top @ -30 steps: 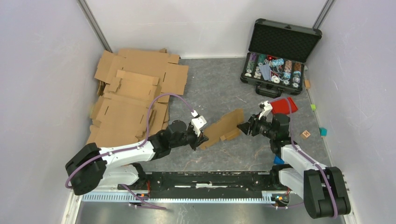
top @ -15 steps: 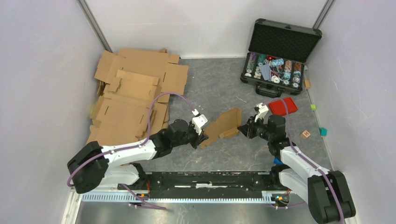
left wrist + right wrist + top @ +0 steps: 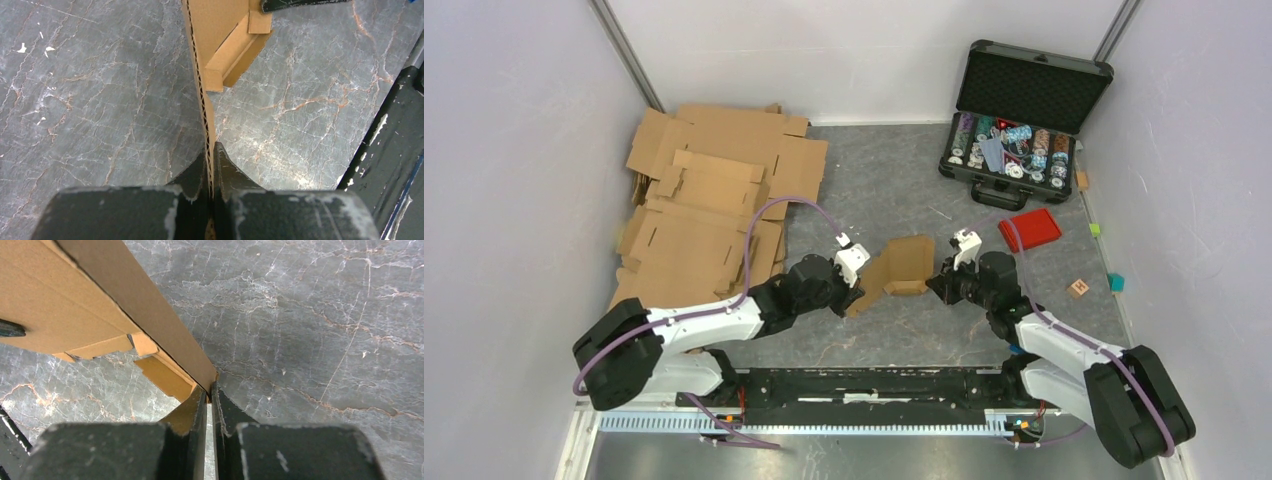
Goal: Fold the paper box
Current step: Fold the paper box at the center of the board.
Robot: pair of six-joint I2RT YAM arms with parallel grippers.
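The paper box [image 3: 902,265] is a small brown cardboard piece with flaps, held off the grey floor at the centre between both grippers. My left gripper [image 3: 856,290] is shut on its near left edge; in the left wrist view the corrugated edge [image 3: 206,95] runs straight up from between the fingers of the gripper [image 3: 210,150]. My right gripper [image 3: 936,282] is shut on its right edge; in the right wrist view a panel [image 3: 75,305] slopes up to the left from the tips of the gripper [image 3: 210,390], with small tabs beneath it.
A stack of larger cardboard sheets [image 3: 709,210] lies at the back left. An open black case [image 3: 1024,130] of chips stands at the back right, a red lid [image 3: 1030,229] in front of it. Small blocks [image 3: 1078,288] lie at the right. The black rail [image 3: 864,385] runs along the front.
My right gripper has closed on the box's right edge. The box has bent from a long flat shape into a shorter, folded one.
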